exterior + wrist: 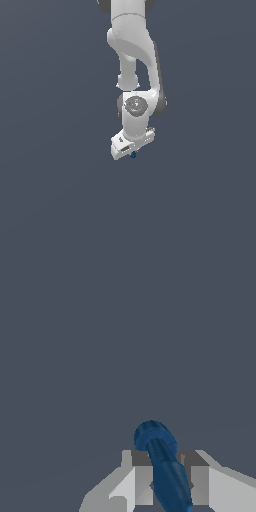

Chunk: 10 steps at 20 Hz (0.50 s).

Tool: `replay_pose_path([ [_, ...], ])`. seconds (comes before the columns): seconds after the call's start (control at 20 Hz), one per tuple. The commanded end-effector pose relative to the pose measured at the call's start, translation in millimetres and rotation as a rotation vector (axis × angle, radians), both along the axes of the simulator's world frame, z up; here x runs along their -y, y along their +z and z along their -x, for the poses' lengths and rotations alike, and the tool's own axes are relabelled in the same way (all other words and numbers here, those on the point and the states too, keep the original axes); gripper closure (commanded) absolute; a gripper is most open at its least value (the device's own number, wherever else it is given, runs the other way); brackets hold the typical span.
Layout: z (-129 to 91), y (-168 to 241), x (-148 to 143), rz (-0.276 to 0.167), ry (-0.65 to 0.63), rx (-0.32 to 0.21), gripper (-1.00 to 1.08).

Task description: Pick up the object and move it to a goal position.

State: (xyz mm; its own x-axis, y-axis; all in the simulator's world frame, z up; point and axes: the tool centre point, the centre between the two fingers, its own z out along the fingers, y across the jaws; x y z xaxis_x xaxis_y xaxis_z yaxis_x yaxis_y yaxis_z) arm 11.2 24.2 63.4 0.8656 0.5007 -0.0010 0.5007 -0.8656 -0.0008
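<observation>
Arm [131,45]: white shell, smooth, moderately glossy, like moulded plastic; soft highlights on the curved housings. Dark grey matt bands at the joints. Wrist flange shows a small round grey disc, duller than the shell.

Pincer [169,476]: fingers [144,481] pale grey to white, flat faces, smooth, low sheen, plastic-like; inner pad faces a darker matt grey.

Object [167,473]: dark blue, smooth shaft with a faint satin sheen, plastic-like; the wider end looks ridged, with a slightly lighter blue rim. In the exterior view it [133,155] is too small to judge finish.

Background: uniform slate grey, matt, no texture.
</observation>
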Motion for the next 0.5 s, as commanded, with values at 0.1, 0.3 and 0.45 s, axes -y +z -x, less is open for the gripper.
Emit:
replay_pose_path([
  [0.1, 7, 25, 14, 0.000, -0.001, 0.001, 1.08],
  [0.3, 15, 57, 32, 0.000, -0.001, 0.001, 1.08],
  [0.45, 23, 87, 48, 0.000, -0.001, 0.001, 1.08],
])
